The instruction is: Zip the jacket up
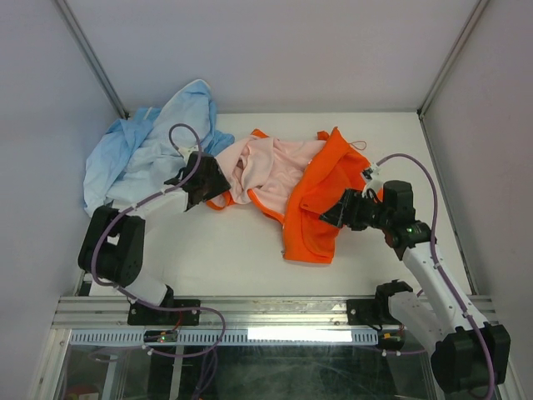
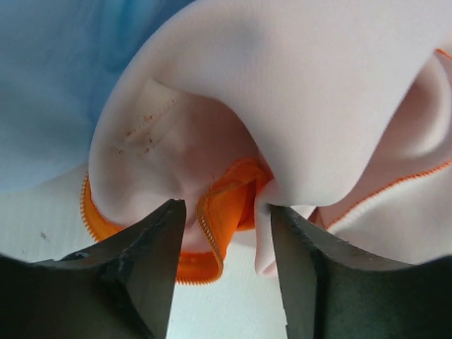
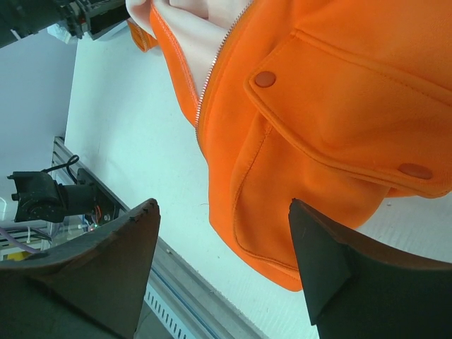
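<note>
The orange jacket lies crumpled in the middle of the table, its pale pink lining turned up on the left. My left gripper is open at the jacket's left edge; in the left wrist view a fold of orange zipper tape and pink lining sits between its fingers. My right gripper is open and empty just above the orange front panel. The right wrist view shows the patch pocket, a snap button and the zipper edge.
A light blue garment lies heaped at the back left, against the left arm. White enclosure walls stand on three sides. The metal rail runs along the near table edge, also in the right wrist view.
</note>
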Robot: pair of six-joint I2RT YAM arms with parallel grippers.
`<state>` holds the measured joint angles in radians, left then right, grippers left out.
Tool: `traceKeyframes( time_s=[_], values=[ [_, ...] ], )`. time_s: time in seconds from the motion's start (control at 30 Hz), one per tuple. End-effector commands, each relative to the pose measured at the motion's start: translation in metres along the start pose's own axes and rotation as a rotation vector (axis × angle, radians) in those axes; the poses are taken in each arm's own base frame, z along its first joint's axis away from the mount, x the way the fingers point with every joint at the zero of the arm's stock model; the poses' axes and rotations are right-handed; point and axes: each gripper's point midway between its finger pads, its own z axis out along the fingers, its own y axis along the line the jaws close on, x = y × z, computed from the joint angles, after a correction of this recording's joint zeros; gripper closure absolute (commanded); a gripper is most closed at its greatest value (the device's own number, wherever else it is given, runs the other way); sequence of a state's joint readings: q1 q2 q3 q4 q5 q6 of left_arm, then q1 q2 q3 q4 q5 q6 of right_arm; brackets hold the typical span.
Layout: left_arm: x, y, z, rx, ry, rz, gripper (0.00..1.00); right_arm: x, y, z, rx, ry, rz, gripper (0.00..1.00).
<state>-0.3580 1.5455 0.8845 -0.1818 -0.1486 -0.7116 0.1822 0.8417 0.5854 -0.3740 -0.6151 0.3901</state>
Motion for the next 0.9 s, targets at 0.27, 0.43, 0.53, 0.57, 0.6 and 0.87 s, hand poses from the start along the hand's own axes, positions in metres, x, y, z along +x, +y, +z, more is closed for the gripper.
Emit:
traceKeyframes(
  time_s=[0.27,0.43,0.53,0.57,0.6,0.87],
  values=[
    [-0.053,-0.013,0.000,-0.006,-0.117,0.072,1.00,-0.020,0.010,0.002,-0.039,-0.062,-0.066,0.23],
    [-0.113,-0.025,-0.037,-0.025,-0.258,0.167,1.00,-0.022,0.010,0.003,-0.041,-0.071,-0.068,0.23],
    [-0.166,-0.076,-0.073,0.093,-0.355,0.344,1.00,-0.024,0.010,0.003,-0.042,-0.077,-0.070,0.23],
    [-0.179,-0.094,-0.085,0.146,-0.379,0.408,1.00,-0.024,0.010,0.003,-0.041,-0.078,-0.069,0.23],
    [-0.189,-0.114,-0.097,0.210,-0.400,0.482,1.00,-0.025,0.011,0.003,-0.041,-0.083,-0.072,0.23],
    [-0.039,-0.258,-0.171,0.744,-0.211,1.016,1.00,-0.036,0.012,-0.004,-0.008,-0.135,-0.092,0.23]
  ],
)
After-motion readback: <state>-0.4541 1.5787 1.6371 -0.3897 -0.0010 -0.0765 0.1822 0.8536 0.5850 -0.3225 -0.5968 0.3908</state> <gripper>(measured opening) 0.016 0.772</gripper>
